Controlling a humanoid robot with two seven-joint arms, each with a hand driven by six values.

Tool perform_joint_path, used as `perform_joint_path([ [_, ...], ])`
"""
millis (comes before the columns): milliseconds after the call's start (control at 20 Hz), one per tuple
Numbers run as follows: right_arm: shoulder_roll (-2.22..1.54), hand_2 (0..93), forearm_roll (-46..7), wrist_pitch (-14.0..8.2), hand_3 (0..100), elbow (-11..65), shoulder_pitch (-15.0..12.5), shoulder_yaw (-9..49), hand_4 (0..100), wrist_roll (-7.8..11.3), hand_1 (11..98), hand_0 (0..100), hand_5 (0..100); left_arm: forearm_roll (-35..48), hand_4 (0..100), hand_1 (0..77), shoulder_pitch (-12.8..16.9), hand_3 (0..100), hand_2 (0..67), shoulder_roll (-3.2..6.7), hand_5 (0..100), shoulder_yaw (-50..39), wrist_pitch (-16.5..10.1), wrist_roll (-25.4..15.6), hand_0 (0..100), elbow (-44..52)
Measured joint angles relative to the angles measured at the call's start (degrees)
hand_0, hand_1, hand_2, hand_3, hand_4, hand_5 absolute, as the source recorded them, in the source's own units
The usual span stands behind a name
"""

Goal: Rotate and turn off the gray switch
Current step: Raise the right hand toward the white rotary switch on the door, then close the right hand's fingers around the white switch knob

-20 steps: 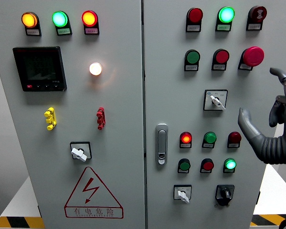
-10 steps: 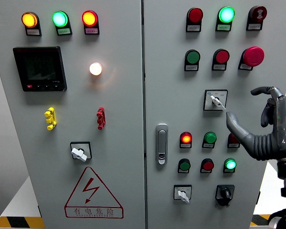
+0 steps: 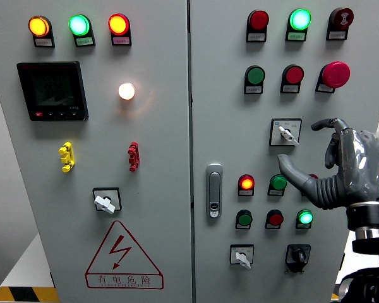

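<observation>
**Hand nears the switch**

Our right hand (image 3: 331, 167) has slid left toward the gray switch (image 3: 286, 132) on the right door's (image 3: 227, 95) middle. Fingers curled, holding nothing, it hangs just beside the switch, thumb beneath it, not touching.

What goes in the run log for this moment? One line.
task: turn off gray switch | right robot hand: mostly closed, near switch, not touching | left robot hand: out of view | phase: approach

Matt grey painted metal cabinet (image 3: 158, 189), glossy plastic indicator lamps (image 3: 79, 25), shiny chrome door handle (image 3: 214, 190), ribbed rubbery right hand (image 3: 341, 173)
</observation>
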Motion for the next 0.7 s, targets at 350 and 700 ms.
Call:
perform_joint_path([
  [350, 0.04, 47.8, 0.16, -2.12, 100, -3.70, 2.00, -1.66, 94, -0.32, 48.4, 0, 100, 0.00, 12, 0.0, 0.00, 22, 10.1, 0.00, 12, 0.00, 0.00, 0.00, 0, 0.00],
  [700, 0.21, 53.7, 2.27, -2.58, 100, -5.62, 3.13, -2.16, 94, -0.44, 48.6, 0, 100, 0.00, 12, 0.0, 0.00, 22, 10.1, 0.00, 12, 0.00, 0.00, -0.01, 0, 0.00],
])
